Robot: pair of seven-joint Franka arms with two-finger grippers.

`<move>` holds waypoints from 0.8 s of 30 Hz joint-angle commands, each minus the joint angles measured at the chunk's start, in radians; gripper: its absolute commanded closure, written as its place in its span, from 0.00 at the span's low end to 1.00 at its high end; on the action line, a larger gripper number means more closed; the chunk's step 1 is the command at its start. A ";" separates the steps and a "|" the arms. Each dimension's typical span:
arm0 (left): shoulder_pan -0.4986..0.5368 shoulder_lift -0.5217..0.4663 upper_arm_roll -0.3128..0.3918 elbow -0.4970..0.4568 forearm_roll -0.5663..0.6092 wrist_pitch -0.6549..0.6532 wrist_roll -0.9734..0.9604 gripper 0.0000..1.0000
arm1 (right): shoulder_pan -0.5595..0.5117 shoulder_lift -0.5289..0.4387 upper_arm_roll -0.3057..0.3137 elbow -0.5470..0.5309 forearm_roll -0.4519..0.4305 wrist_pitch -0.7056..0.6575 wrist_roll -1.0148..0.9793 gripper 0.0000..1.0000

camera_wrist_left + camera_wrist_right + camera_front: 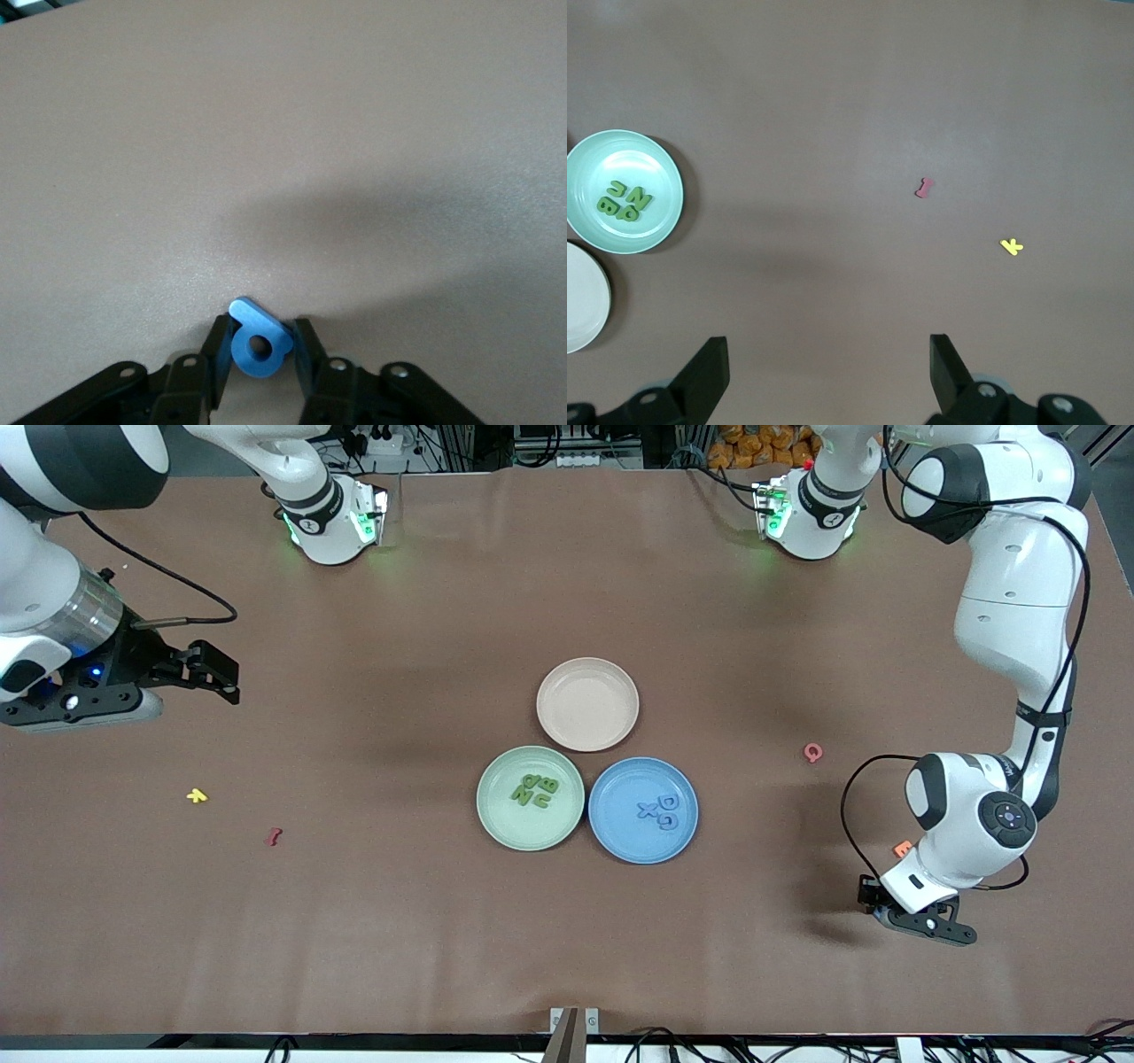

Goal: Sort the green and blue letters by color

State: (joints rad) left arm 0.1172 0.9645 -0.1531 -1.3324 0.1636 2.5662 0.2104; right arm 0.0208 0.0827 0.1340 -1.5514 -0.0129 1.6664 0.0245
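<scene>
Lowest in the front view, the left end effector is seen down at the counter near the left arm's end, and in its wrist view a blue letter P is clamped between its fingers, the stem slanting across the jaws. Going left to right across the front view: the right end effector waits with jaws apart, over the right arm's end; a yellow letter and a dark red letter lie below it; four green letters sit in the green plate; three blue letters sit in the blue plate. From the held P, the blue plate lies toward the counter's middle, so a lift and carry that way is judged next.
</scene>
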 commanded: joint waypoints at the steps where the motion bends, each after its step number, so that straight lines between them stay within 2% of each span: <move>1: 0.002 0.002 0.000 -0.024 -0.013 0.015 -0.009 0.76 | -0.002 0.011 0.001 0.027 0.019 -0.014 -0.002 0.00; 24: -0.008 -0.026 0.000 -0.025 -0.015 0.014 -0.032 0.80 | -0.004 0.011 -0.001 0.039 0.021 -0.014 -0.005 0.00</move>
State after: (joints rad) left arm 0.1149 0.9642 -0.1549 -1.3327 0.1636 2.5690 0.1945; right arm 0.0208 0.0827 0.1340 -1.5419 -0.0129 1.6664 0.0245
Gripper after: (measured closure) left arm 0.687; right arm 0.000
